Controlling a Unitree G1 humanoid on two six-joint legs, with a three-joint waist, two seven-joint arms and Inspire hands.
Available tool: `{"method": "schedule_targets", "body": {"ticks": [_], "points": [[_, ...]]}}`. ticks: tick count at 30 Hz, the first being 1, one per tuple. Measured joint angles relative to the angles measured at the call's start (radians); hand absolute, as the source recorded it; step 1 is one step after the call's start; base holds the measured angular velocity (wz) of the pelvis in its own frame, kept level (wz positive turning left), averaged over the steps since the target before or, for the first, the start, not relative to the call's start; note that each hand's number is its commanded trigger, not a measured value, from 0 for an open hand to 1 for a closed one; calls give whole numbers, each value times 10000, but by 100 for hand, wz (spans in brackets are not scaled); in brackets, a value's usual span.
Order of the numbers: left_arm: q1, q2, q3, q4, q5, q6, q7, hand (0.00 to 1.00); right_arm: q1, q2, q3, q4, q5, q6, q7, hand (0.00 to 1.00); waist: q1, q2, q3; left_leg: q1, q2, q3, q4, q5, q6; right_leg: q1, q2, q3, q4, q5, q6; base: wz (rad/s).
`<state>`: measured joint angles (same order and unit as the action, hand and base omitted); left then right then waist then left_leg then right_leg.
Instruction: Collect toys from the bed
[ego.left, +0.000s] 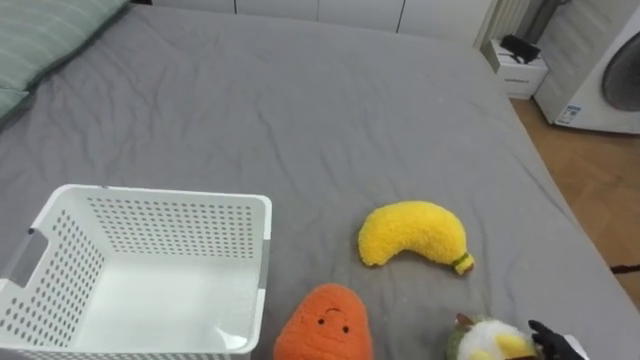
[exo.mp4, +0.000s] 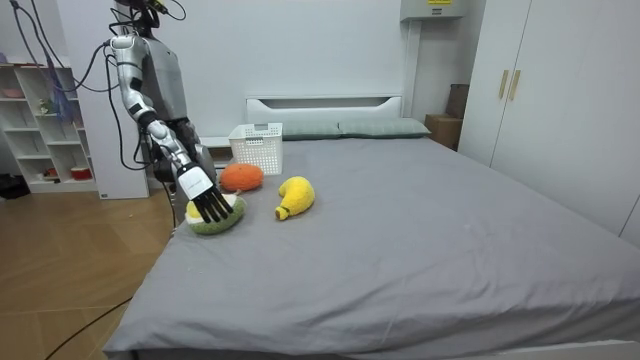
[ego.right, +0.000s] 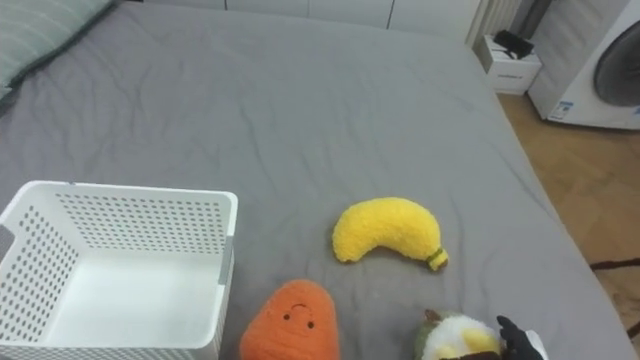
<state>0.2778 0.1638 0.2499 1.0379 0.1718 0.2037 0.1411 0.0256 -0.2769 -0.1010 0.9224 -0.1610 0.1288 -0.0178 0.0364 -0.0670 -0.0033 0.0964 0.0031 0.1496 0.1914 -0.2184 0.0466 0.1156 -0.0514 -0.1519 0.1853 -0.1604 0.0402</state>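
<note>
Robot upright at the room view's left, torso straight; right upper arm hangs close to the body, elbow bent, silver-grey forearm slanting down and forward; black-fingered right hand (exo.mp4: 209, 205) low at the arm's end, palm down, fingers straight and spread, pointing downward; eye views catch its dark fingertips (ego.left: 553, 336) at the lower right edge.

On bed (ego.left: 300, 100): basket (ego.left: 160, 196) L, carrot plush (ego.left: 325, 322) beside, banana plush (ego.left: 412, 235) R.
</note>
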Motion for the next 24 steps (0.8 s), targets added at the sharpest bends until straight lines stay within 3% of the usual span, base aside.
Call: {"method": "schedule_targets", "body": {"ticks": [2, 3, 4, 6, 24], "points": [[-38, -1, -8, 22, 1, 0, -26, 0, -46, -35, 8, 173, -68, -3, 94, 1, 10, 2, 1, 0, 0, -30, 8, 0, -1, 20, 1, -30, -1, 0, 0, 6], [-60, -1, -29, 38, -2, 0, -29, 0, -44, -48, 10, 205, -67, -4, 128, 18, 8, 5, 2, 1, 0, -57, 18, -3, -5, 33, 3, -48, -1, 0, 0, 6], [-83, 1, -95, 39, -2, 0, -29, 0, -45, -55, 11, 236, -68, -4, 158, 58, 8, 8, 4, 0, 0, -81, 31, -7, -9, 47, 4, -72, -1, 0, 0, 6], [-139, -2, -201, 49, -10, 0, -35, 0, -46, -62, 5, 260, -68, 1, 177, 98, 7, 14, 6, -1, 0, -115, 37, -8, -9, 61, 2, -123, -1, 0, 0, 5], [-600, 20, -583, 204, -21, -15, -54, 0, -183, -270, 20, 166, -349, 56, -107, 100, 28, 188, 20, -176, 3, -119, 53, 3, -24, -109, 12, -132, 5, 0, -5, 0]]}}
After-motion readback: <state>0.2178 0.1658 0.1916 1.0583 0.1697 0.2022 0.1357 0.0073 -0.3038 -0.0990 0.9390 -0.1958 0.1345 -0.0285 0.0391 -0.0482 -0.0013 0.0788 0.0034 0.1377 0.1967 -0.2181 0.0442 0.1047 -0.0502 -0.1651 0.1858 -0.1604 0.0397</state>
